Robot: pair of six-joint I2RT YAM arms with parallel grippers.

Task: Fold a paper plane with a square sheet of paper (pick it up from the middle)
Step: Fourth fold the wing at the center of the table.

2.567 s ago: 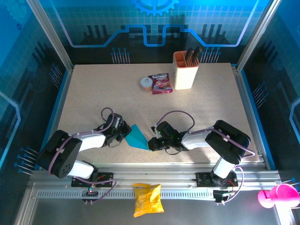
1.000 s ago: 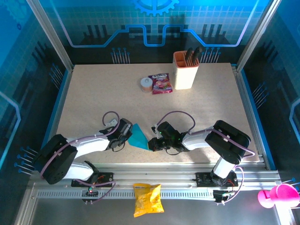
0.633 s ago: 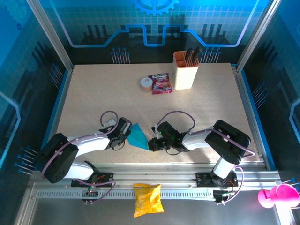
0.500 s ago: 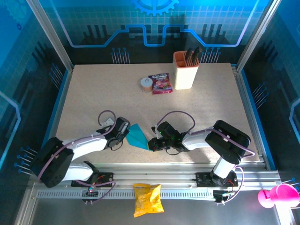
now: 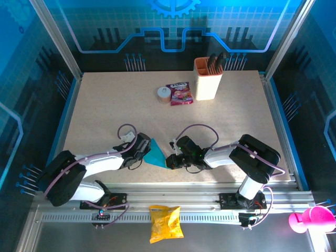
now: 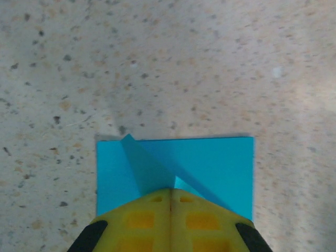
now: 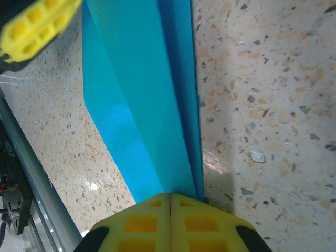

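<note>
The square sheet of paper point(image 5: 156, 154) is bright cyan-blue and lies folded into a narrow triangle on the table's near middle, between my two grippers. My left gripper point(image 5: 145, 152) is shut with its tips on the paper's left side. In the left wrist view the paper point(image 6: 215, 163) shows a diagonal flap running to the left gripper point(image 6: 170, 190). My right gripper point(image 5: 170, 160) is shut at the paper's near pointed end. In the right wrist view the layered paper point(image 7: 136, 105) runs under the right gripper point(image 7: 170, 195). Whether either gripper pinches paper or only presses it is unclear.
A red-purple snack packet point(image 5: 180, 93), a small tape roll point(image 5: 164, 94) and an orange-white holder with dark handles point(image 5: 207, 79) stand at the back. A yellow crisp bag point(image 5: 165, 223) lies on the front rail. A pink object point(image 5: 310, 219) sits at the lower right.
My left gripper has slid a little to the right along the paper's left side, and the paper's raised flap now lies flatter. The right arm has not moved.
</note>
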